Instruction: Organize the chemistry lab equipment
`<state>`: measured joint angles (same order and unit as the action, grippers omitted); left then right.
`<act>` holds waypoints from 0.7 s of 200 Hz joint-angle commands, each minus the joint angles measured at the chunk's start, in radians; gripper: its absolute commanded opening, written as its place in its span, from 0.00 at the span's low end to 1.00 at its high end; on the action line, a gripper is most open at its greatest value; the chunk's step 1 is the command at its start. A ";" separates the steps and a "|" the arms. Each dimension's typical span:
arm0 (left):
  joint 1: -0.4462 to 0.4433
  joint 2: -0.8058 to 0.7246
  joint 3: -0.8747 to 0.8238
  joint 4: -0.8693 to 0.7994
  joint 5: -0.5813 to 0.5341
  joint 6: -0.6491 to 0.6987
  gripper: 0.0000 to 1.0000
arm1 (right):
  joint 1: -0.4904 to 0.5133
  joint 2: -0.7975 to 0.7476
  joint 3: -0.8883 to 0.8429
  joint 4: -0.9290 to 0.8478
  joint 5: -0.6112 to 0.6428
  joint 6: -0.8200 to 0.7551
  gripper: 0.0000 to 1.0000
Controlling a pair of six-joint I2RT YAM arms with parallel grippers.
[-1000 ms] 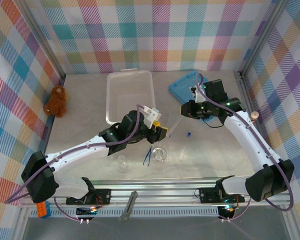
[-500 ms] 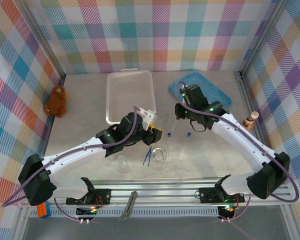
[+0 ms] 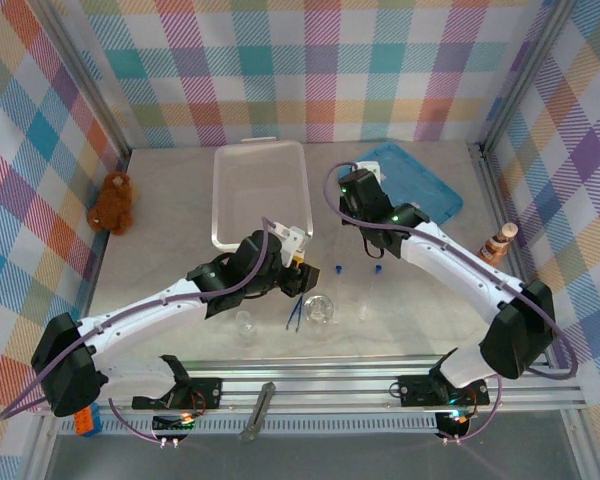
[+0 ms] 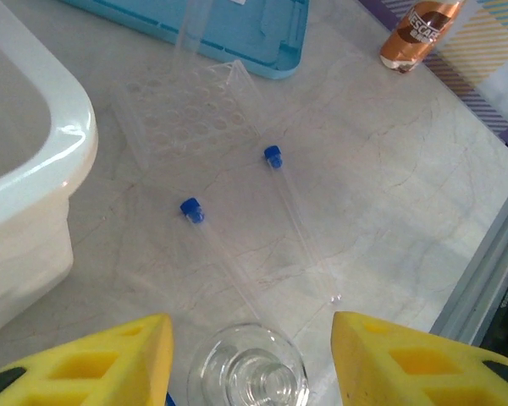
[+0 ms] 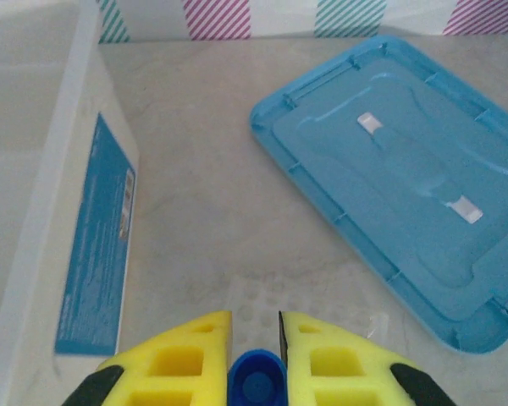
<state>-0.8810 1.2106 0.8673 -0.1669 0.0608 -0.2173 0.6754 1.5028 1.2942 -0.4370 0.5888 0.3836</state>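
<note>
Table [image 3: 180, 170]: grey stone-look top with plaid walls around it.

Clear bin [image 3: 260, 195]: upper middle of the top view. The blue lid [image 3: 420, 190] lies flat to its right, apart from it.

Left gripper [image 4: 252, 338]: centre of the top view, just below the bin's lower-right corner. Jaws are roughly half open and grip nothing. In the left wrist view the round flask [image 4: 250, 381] stands upright at bottom centre between the yellow fingers, with a gap on each side.

Right gripper [image 5: 254, 334]: in the top view it sits between bin and lid. Jaws are narrow, pinched on the held tube [image 5: 256, 382]. Its blue cap shows end-on between the fingers at the bottom centre of the right wrist view.

Clear tube rack [image 4: 195, 110]: on the table just off the lid's near corner, upper middle of the left wrist view.

Teddy bear [image 3: 112, 202]: far left of the top view. The bottle figure [image 3: 498, 243] stands at the right edge by the wall.

Small beaker [image 3: 245, 322]: lower centre of the top view, left of the flask. The tweezers [image 3: 295, 312] lie between the two, just beside the flask.

Tube A [image 4: 191, 210] and tube B [image 4: 273, 156]: both lie flat between rack and flask, caps toward the rack. They are roughly parallel and not touching.
</note>
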 commanded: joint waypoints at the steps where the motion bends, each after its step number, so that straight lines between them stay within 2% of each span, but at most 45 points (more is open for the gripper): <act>1: 0.005 -0.026 -0.019 -0.010 0.027 -0.025 0.52 | -0.004 0.063 0.030 0.052 0.045 0.003 0.15; 140: 0.003 -0.049 -0.090 0.014 0.048 -0.058 0.52 | -0.037 0.195 0.072 0.128 0.043 0.007 0.16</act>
<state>-0.8810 1.1866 0.7918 -0.1661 0.0887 -0.2642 0.6518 1.6741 1.3270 -0.3397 0.6140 0.3836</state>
